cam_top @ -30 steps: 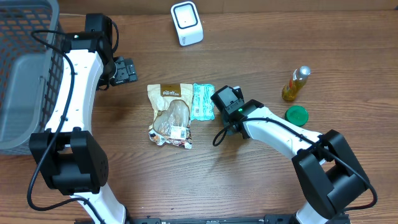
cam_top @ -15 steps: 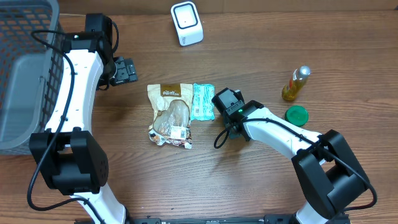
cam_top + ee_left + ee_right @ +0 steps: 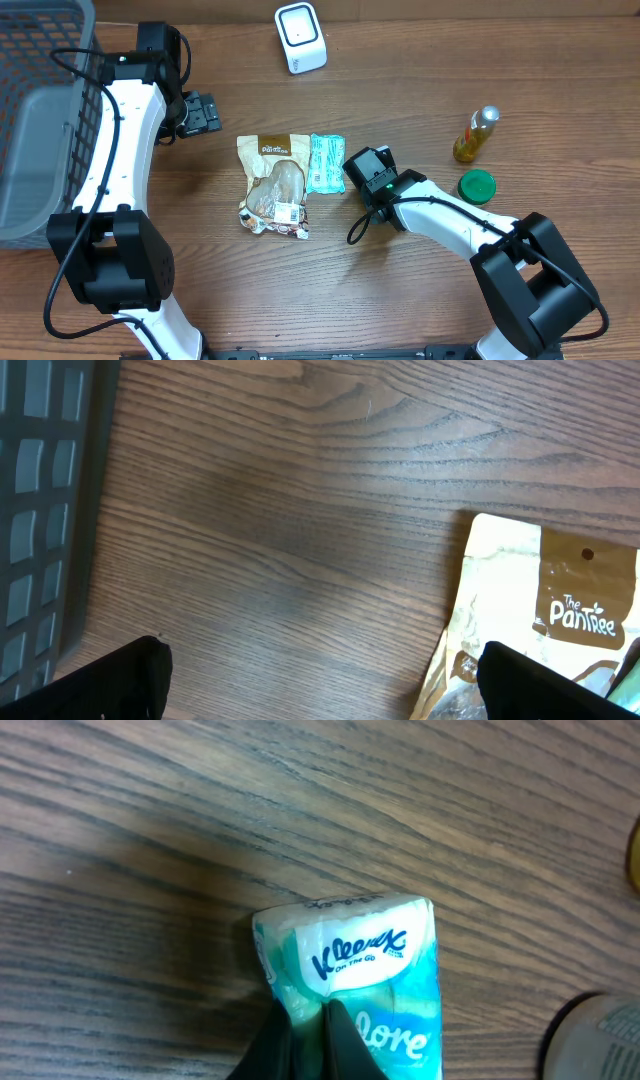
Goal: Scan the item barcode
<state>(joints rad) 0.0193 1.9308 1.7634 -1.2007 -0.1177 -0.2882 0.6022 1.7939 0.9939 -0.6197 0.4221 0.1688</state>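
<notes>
**Right tool (image 3: 312, 1025) pinched shut on the tissue pack (image 3: 355, 975); left tool (image 3: 200, 113) spread wide over bare desk (image 3: 400, 300).**
The tissue pack lies flat (Kleenex label up), clear of the snack pouch (image 3: 273, 185) and well apart from the scanner (image 3: 300, 38). Since a second ago the right jaws have closed and that tool has drawn slightly back; the pack has not shifted. Grey basket (image 3: 40, 60) at the desk's left edge, contents not discernible.

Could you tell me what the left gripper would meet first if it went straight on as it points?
Most likely bare table: the open left gripper faces wood between the basket and the snack bag.
</notes>
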